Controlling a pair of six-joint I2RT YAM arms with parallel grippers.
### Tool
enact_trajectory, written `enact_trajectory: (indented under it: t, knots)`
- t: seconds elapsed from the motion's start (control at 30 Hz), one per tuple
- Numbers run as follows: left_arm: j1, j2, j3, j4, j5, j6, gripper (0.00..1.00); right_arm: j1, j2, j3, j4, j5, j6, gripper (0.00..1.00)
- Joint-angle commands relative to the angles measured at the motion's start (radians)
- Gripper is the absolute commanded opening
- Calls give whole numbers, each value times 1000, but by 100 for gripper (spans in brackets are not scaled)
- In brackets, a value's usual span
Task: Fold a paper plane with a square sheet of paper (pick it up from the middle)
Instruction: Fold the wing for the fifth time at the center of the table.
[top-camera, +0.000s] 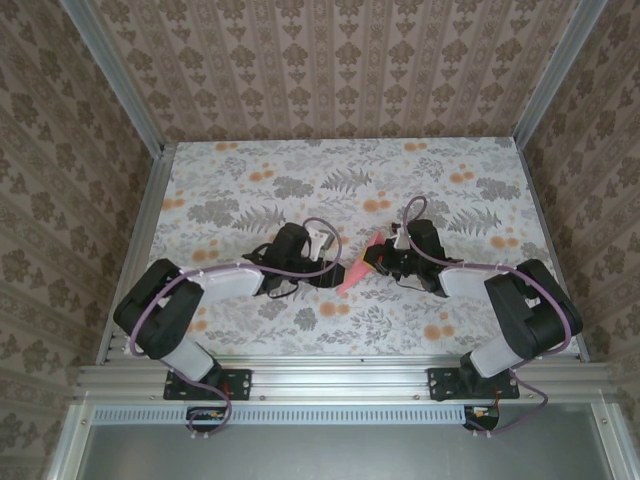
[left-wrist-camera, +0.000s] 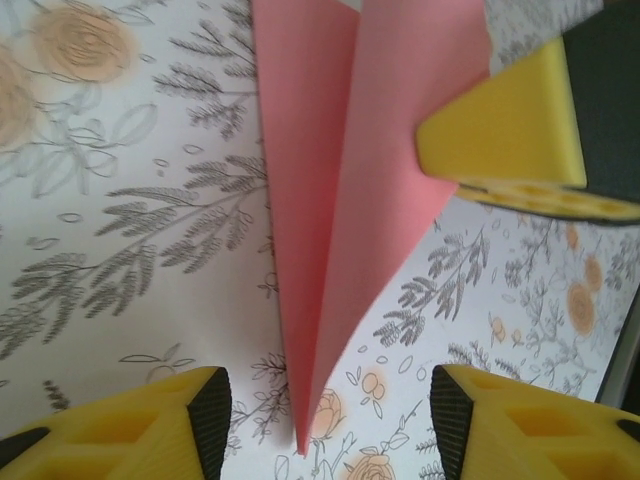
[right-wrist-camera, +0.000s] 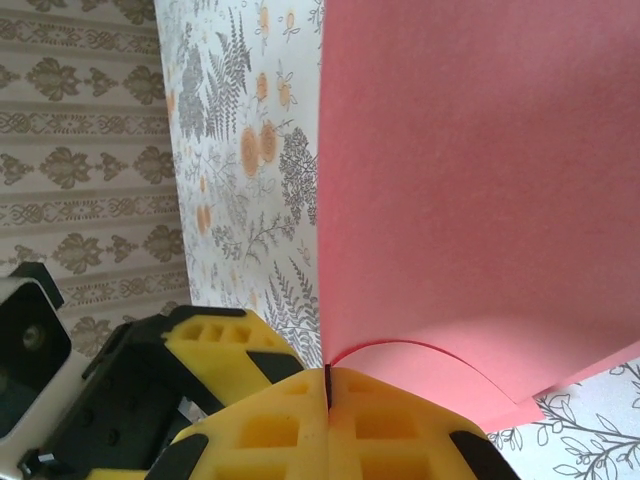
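Robot arms at work: a pink paper plane (top-camera: 356, 270) sits at the centre of the overhead frame, between two arms reaching in from the lower corners over a flower-printed desk (top-camera: 240, 190) ringed by patterned walls (top-camera: 320, 60). The right claw (top-camera: 386, 262), just right of centre, is closed on the plane's middle. In its own wrist view, the two yellow fingers (right-wrist-camera: 260, 430) press together at the bottom of the frame, with a curled pink edge pinched in the seam between them, while the paper rises across the right half of the picture. The left claw (top-camera: 322, 262), just left of centre, is open. In its wrist view, its fingers (left-wrist-camera: 150, 435) stand apart in the lower corners and the plane's pointed tip hangs down between them, touching neither. The centre crease runs from the top of that frame to the tip, and a yellow finger of the right claw rests on the plane's wing at the upper right. Whether the tip touches the desk cannot be told
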Motion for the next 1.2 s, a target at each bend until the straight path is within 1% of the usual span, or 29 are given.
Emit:
enact_trajectory:
  t: [0.0,0.1,0.27,0.43,0.53,0.57,0.67,0.77,0.9,1.03,1.17]
  knots:
    - [-63,32,56,-76,-66,110,57,1,23,-16,66,-30,-20,0]
    - [-113,62,79,-114,-189,145,53,1,35,-20,86,-34,-8,0]
    - [-135,92,82,-111,-304,145,41,-4,33,-21,85,-34,-7,0]
    - [-140,114,83,-108,-317,145,39,-11,31,-23,85,-35,-5,0]
    - [-150,127,92,-108,-307,147,34,-13,33,-23,86,-33,-4,0]
    - [-153,131,96,-108,-307,150,32,-15,32,-24,87,-33,-3,0]
    - [-164,135,104,-116,-330,159,20,-17,31,-24,88,-35,-3,0]
    - [-169,135,105,-127,-362,174,15,-22,32,-26,85,-36,-8,0]
    - [-177,135,114,-159,-413,199,14,-25,36,-30,68,-38,-29,0]
    - [-181,134,118,-179,-427,215,15,-30,52,-25,32,-36,-65,0]
    - [-182,128,121,-195,-422,225,19,-32,82,-11,-6,-29,-104,0]
